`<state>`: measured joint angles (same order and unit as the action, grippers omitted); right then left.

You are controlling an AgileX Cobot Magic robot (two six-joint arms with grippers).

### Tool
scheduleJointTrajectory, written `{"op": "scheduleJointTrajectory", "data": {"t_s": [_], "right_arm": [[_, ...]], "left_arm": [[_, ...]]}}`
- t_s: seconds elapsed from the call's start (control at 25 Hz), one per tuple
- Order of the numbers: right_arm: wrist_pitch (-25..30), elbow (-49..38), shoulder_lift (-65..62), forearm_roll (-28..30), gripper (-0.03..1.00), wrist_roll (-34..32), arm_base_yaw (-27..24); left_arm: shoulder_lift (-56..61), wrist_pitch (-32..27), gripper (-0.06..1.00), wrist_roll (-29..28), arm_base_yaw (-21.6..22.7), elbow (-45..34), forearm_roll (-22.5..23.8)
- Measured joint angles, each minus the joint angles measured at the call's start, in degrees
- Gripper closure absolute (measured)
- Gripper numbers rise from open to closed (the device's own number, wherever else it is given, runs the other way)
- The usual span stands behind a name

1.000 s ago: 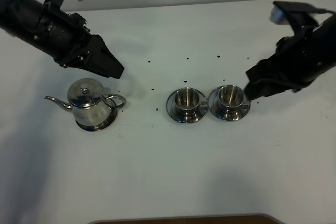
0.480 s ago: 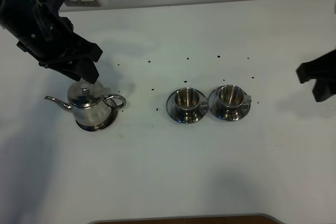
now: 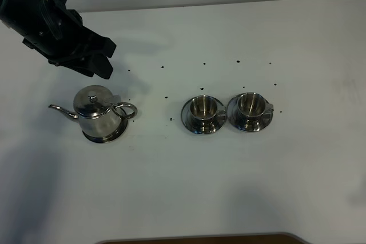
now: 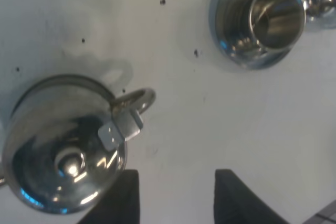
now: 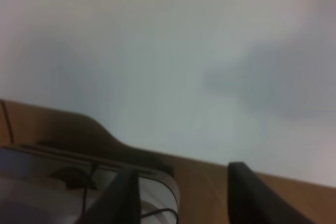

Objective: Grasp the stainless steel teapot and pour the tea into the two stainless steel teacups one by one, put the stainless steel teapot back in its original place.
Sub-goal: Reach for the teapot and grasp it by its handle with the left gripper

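The stainless steel teapot (image 3: 98,112) stands upright on its round saucer (image 3: 112,137) at the left, spout pointing left and loop handle to the right. The two steel teacups (image 3: 203,108) (image 3: 250,104) sit on their saucers side by side in the middle. No tea shows. My left gripper (image 3: 102,67) is open and empty, above and just behind the teapot. The left wrist view shows the teapot lid (image 4: 63,150), its handle (image 4: 135,101), one cup (image 4: 270,19) and my left gripper (image 4: 176,198). My right gripper (image 5: 184,198) is open and empty, and is out of the high view.
Small dark specks (image 3: 203,64) are scattered on the white table (image 3: 229,175) behind the cups. The table's brown front edge (image 3: 200,238) shows at the bottom. The right wrist view shows white table surface and a brown edge (image 5: 210,174).
The right arm has drawn back from the right cup and left the high view on the right. The left gripper swung over the teapot, then moved slightly back.
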<state>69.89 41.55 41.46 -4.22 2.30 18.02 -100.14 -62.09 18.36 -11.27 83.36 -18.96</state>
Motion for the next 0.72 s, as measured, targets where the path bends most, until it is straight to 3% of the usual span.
{"op": "scheduleJointTrajectory", "data": {"t_s": [0.32,0.44,0.72], "right_arm": [[-2.81,-10.04,-16.02,-1.49,0.57,2.92,0.00],[-5.55,-11.04,-18.20,-3.48,0.57,3.33,0.00],[-5.75,-11.44,-18.46,-4.00,0.57,3.38,0.00]], "left_arm": [[0.00,3.82,0.55,-0.05,0.00,0.00,-1.26],[0.00,5.18,0.55,-0.05,0.00,0.00,-1.26],[0.00,9.77,0.55,-0.05,0.00,0.00,-1.26]]}}
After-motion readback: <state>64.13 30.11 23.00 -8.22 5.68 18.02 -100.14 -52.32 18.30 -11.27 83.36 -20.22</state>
